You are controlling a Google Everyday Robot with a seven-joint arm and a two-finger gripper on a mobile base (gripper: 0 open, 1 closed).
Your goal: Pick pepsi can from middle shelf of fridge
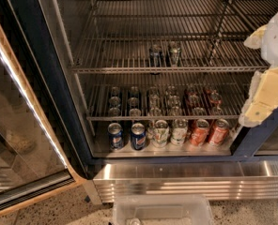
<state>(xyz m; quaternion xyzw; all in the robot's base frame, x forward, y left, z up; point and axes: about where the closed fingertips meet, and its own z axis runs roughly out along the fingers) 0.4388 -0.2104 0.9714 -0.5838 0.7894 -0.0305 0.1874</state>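
Note:
The fridge (59, 78) stands open in front of me. On the middle shelf (167, 70) a dark blue pepsi can (155, 55) stands upright near the centre. A pale silver-green can (174, 53) stands just to its right. My gripper (266, 95) shows as a pale cream and white shape at the right edge. It is level with the middle shelf and well to the right of the pepsi can, not touching it.
The bottom of the fridge holds rows of cans: blue ones (127, 136) at front left, pale ones (169, 132) in the middle, orange-red ones (208, 132) at right. The glass door (17, 139) hangs open at left. A clear plastic bin (162, 211) sits on the floor below the ribbed steel panel (190, 182).

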